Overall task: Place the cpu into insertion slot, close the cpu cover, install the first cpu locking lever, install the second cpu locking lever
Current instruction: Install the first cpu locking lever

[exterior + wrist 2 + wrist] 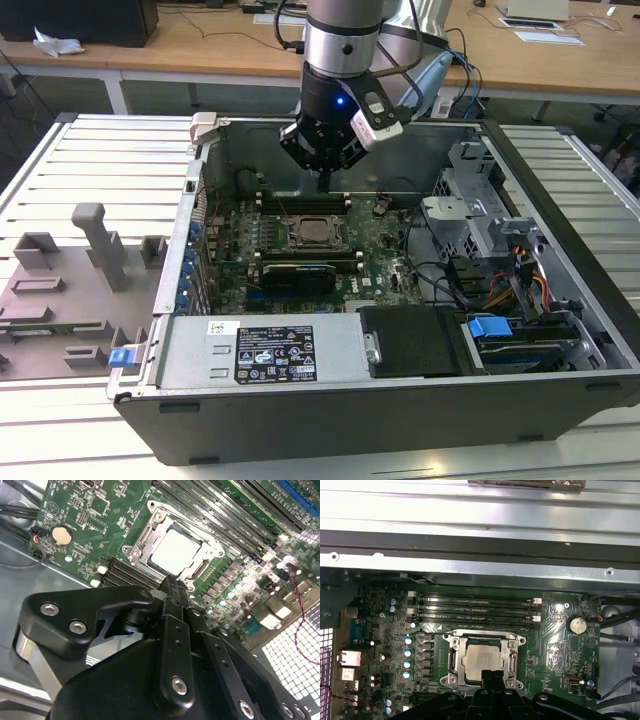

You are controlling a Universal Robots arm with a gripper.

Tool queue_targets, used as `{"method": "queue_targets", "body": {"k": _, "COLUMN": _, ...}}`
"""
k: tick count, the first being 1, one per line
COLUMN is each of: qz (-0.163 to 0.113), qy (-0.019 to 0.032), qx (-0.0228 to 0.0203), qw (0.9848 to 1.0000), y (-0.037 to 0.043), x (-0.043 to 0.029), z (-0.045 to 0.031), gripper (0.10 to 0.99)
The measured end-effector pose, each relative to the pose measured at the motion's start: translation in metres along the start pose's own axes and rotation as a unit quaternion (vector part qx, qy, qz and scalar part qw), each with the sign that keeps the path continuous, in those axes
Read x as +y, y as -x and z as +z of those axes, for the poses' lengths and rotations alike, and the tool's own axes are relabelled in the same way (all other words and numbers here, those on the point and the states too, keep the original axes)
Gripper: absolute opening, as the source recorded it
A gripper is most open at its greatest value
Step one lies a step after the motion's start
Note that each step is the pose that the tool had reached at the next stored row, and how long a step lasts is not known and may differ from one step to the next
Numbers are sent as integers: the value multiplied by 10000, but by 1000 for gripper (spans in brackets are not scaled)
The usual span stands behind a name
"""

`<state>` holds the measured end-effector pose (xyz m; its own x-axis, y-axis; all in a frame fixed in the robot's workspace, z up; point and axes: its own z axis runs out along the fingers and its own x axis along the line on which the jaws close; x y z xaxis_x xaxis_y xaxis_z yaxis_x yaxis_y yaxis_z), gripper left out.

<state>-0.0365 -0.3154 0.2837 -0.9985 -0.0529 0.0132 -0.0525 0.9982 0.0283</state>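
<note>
Near the cpu [175, 555] (silver top up), end effector [170, 582] closed tight, empty.

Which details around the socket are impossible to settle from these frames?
1. Near edge of the cover, first wrist view: behind the end effector.
2. Nearest corner of the slot, second wrist view: behind the end effector.
3. Slot contacts, both wrist views: under the cpu.
4. Whether the cover is latched, exterior view: too small to tell.
</note>
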Motion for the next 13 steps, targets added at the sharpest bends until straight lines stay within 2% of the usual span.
{"method": "queue_targets", "body": {"k": 8, "qz": 1, "qy": -1, "qx": -10, "qw": 10000, "y": -229, "x": 12, "z": 3, "gripper": 106}}
{"method": "queue_targets", "body": {"k": 10, "qz": 1, "qy": 2, "qx": -14, "qw": 10000, "y": -358, "x": 19, "z": 7, "gripper": 106}}
{"method": "queue_targets", "body": {"k": 13, "qz": 1, "qy": 16, "qx": -16, "qw": 10000, "y": -471, "x": 24, "z": 14, "gripper": 106}}
